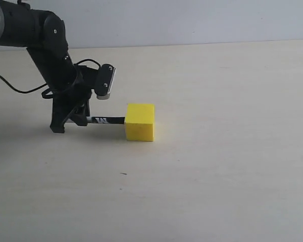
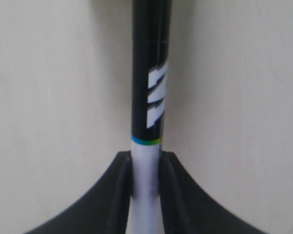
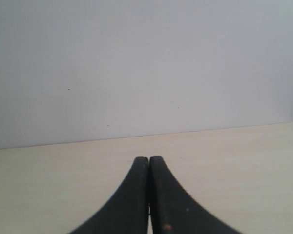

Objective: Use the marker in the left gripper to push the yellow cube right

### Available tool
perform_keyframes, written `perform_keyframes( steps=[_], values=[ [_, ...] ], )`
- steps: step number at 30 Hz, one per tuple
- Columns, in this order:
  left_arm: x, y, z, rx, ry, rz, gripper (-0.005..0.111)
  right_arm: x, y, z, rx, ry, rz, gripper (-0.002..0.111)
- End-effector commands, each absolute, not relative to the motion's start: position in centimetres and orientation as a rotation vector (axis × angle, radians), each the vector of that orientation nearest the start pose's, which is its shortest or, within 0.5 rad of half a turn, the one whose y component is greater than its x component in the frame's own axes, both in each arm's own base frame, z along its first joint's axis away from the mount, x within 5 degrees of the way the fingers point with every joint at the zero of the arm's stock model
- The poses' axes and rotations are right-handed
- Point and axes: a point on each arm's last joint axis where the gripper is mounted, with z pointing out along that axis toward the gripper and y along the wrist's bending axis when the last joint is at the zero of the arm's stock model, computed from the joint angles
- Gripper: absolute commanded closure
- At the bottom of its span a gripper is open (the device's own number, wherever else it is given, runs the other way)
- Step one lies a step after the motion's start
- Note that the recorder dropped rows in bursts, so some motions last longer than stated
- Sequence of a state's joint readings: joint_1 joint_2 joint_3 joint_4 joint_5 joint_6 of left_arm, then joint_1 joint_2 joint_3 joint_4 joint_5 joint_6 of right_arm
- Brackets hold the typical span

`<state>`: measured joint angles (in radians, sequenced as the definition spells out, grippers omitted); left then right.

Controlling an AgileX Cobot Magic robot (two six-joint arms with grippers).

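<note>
In the exterior view, the black two-fingered left end effector (image 1: 73, 121) sits low over the pale wooden table (image 1: 217, 176). It pinches a slim black-and-white marker (image 1: 108, 120) that lies flat and points right. The marker's far end meets the left side of the bright yellow cube (image 1: 140, 122), a plain foam-like block. The yellow cube sits a little left of the middle, well in front of the table's far edge.

In the left wrist view, the left end effector (image 2: 146, 165) squeezes the marker (image 2: 151, 97) on its white part. The black part with white marks sticks out.

In the right wrist view, the black right end effector (image 3: 149, 163) is pressed together with nothing in it, over the table (image 3: 234, 161).

I think the marker is lined up and touching, so the push is just starting. The slide to the right is left to do.
</note>
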<state>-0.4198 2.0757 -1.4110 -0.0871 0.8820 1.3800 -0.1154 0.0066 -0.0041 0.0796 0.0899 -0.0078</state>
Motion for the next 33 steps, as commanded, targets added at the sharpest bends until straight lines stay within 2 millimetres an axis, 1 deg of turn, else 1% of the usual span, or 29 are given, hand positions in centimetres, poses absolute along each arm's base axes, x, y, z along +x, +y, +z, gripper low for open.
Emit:
perform_keyframes(
  steps=[1, 4, 7, 10, 14, 19, 22, 27, 31, 33],
  values=[
    [36.4, -17.8, 14.7, -2.517, -2.118, 0.051, 0.107, 5.6, -0.6, 20.5, 0.147, 1.564, -0.035, 0.108],
    [36.4, -17.1, 14.6, -2.433, -2.172, 0.075, 0.107, 5.6, -0.6, 20.5, 0.147, 1.564, -0.035, 0.108],
    [36.0, -16.4, 14.6, -2.354, -2.152, 0.098, 0.107, 5.6, -0.6, 20.5, 0.147, 1.564, -0.035, 0.108],
    [35.6, -16.1, 14.6, -2.311, -2.119, 0.112, 0.107, 5.6, -0.6, 20.5, 0.147, 1.564, -0.035, 0.108],
    [35.5, -16.0, 14.6, -2.235, -2.174, 0.118, 0.107, 5.6, -0.6, 20.5, 0.147, 1.564, -0.035, 0.108],
    [35.4, -16.1, 14.6, -2.199, -2.207, 0.144, 0.107, 5.6, -0.6, 20.5, 0.147, 1.564, -0.035, 0.108],
    [35.4, -16.2, 14.6, -2.147, -2.259, 0.158, 0.107, 5.6, -0.6, 20.5, 0.147, 1.564, -0.035, 0.108],
    [35.2, -16.1, 14.7, -2.107, -2.27, 0.178, 0.107, 5.6, -0.6, 20.5, 0.147, 1.564, -0.035, 0.108],
    [35.4, -15.8, 14.7, -2.016, -2.37, 0.192, 0.107, 5.6, -0.6, 20.5, 0.147, 1.564, -0.035, 0.108],
    [35.4, -15.8, 14.6, -2.012, -2.375, 0.194, 0.107, 5.6, -0.6, 20.5, 0.147, 1.564, -0.035, 0.108]
  ],
)
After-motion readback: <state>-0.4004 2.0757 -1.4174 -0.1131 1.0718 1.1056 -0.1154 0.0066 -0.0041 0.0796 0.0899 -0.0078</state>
